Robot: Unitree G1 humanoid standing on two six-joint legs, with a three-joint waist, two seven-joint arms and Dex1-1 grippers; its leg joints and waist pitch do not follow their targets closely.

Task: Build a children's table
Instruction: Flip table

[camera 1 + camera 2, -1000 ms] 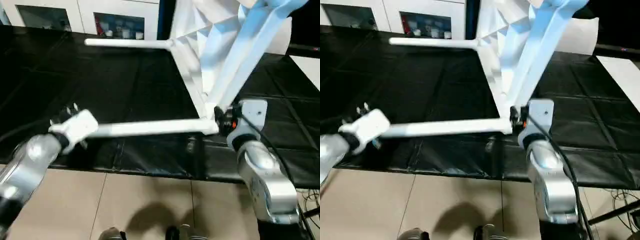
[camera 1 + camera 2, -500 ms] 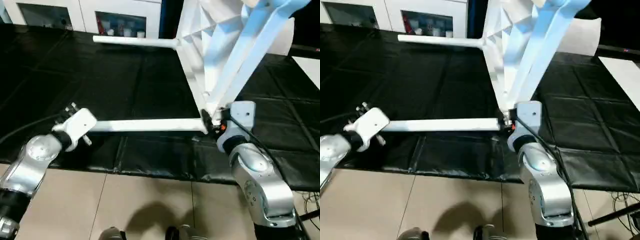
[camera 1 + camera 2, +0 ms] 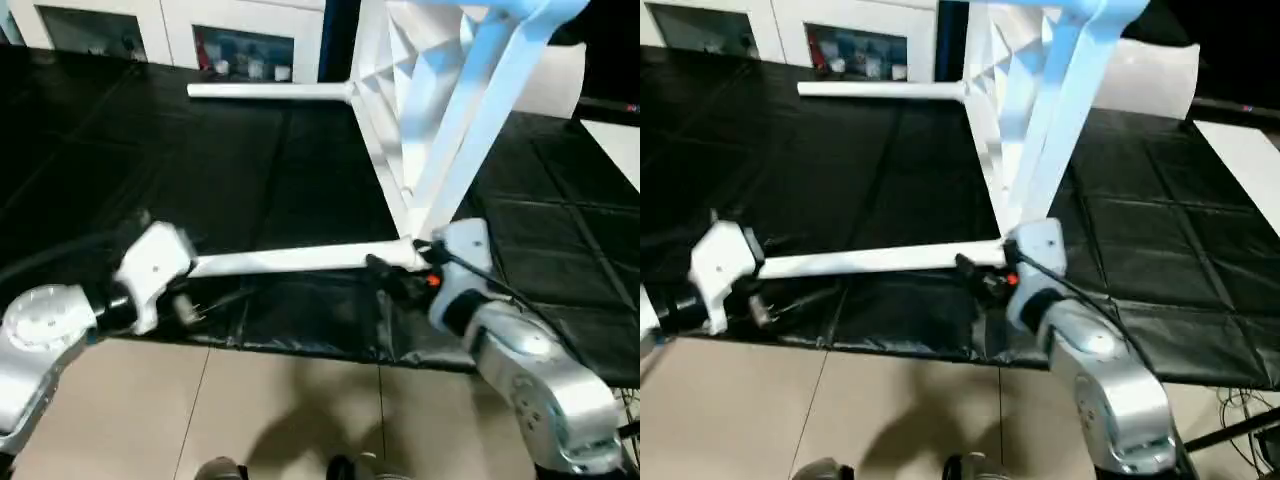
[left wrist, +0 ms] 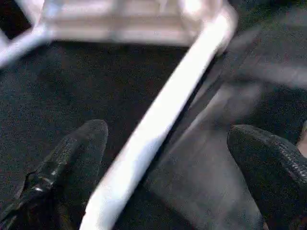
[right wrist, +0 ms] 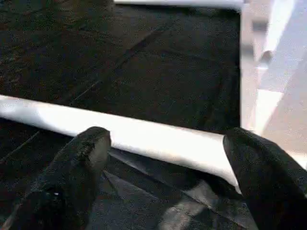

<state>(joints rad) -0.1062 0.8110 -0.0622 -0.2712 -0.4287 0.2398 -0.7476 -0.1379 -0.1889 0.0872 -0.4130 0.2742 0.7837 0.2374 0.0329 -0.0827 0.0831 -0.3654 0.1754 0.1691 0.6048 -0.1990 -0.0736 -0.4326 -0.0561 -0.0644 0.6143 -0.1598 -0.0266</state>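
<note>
The children's table [image 3: 420,70] rests tilted on the black mat, its ribbed underside facing me. One white leg [image 3: 300,260] runs level along the mat's near edge. A second leg [image 3: 270,91] lies at the back and a third [image 3: 480,110] rises toward me. My left gripper [image 4: 168,132] is open at the near leg's free end, its fingers [image 4: 76,153] wide apart on either side of the leg without touching it. My right gripper [image 3: 385,272] is open close to the leg's socket end. The leg [image 5: 158,139] crosses just beyond its spread fingers [image 5: 88,148].
A white cabinet [image 3: 240,45] with glass-fronted compartments stands behind the mat [image 3: 230,170]. Tan floor [image 3: 290,410] begins right at the mat's near edge. A white surface [image 3: 615,135] shows at the far right. My silver forearms hang over the floor.
The right gripper's fingers have spread, and it has come away from the socket corner, back along the near leg. The left arm has risen a little. The table has shifted a little.
</note>
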